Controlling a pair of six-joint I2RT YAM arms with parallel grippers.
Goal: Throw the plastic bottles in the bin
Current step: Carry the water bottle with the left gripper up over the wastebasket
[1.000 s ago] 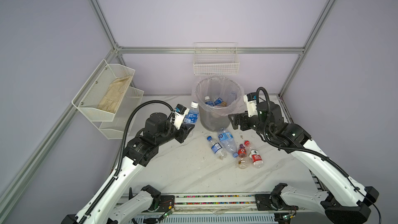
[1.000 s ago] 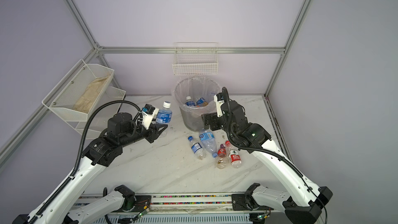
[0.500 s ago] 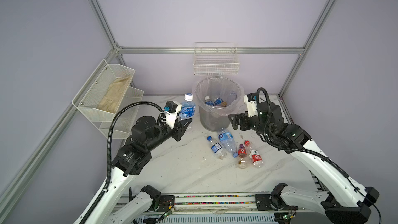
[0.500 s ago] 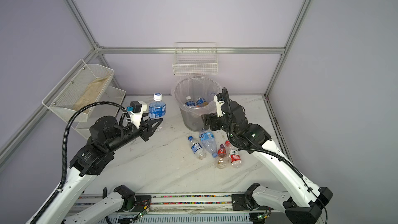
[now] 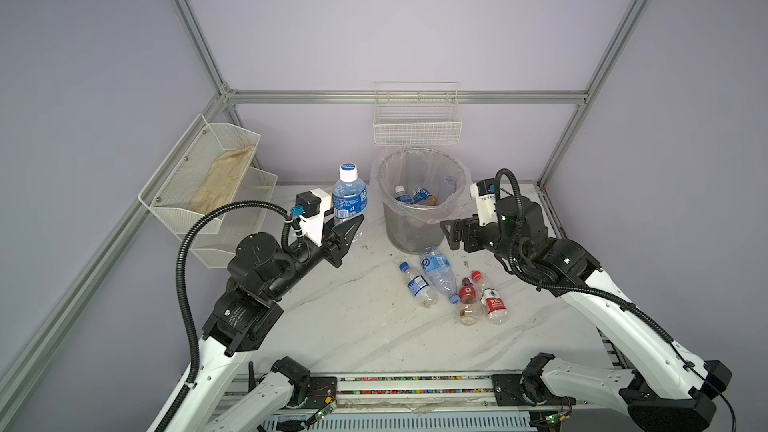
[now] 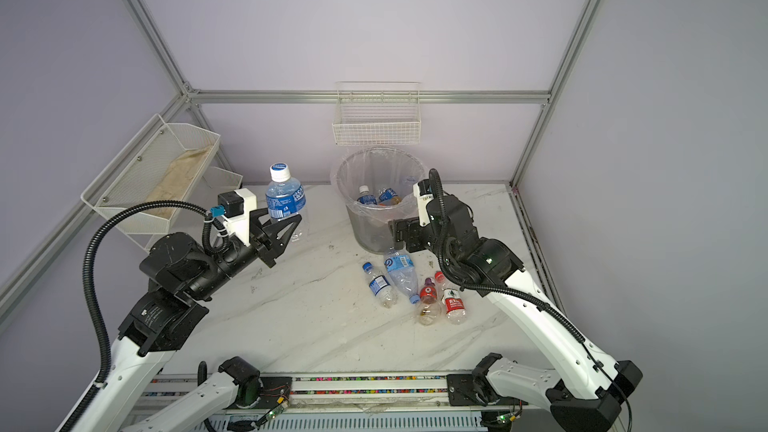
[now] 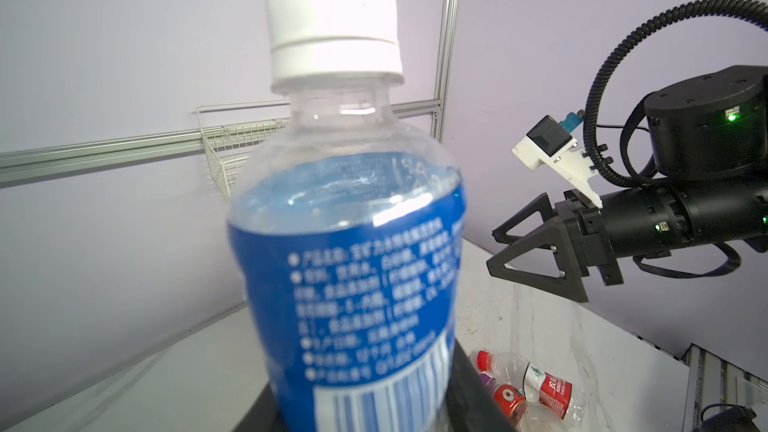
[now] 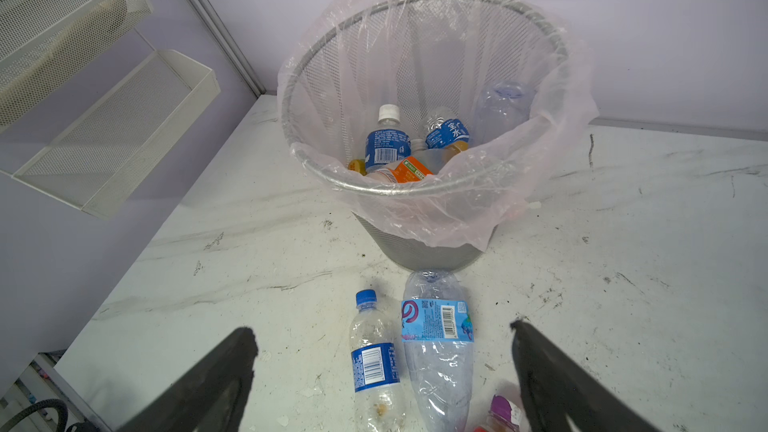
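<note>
Left end effector: closed on the held bottle around its lower body, raised above the table.
Held bottle: upright, clear, blue label, white cap with a blue top; left of the bin and apart from it. It fills the left wrist view.
Right end effector: jaws spread wide, nothing between them; in the air just right of the bin, above the loose bottles.
Bin: grey mesh, clear bag folded over the rim, standing at the back of the table below the wire basket.
Bin contents: several bottles, among them a white-capped blue-label bottle, a second blue-label bottle and an orange-label bottle.
Table: white marble pattern, scuffed.
Loose bottles: four lying in front of the bin. A blue-cap bottle lies beside a larger pale-label bottle, whose base is just beside the bin foot. To their right lie a purple-cap bottle and a red-cap bottle, close together.
Wire basket: on the back wall.
Mesh rack: two tiers, on the left wall.
</note>
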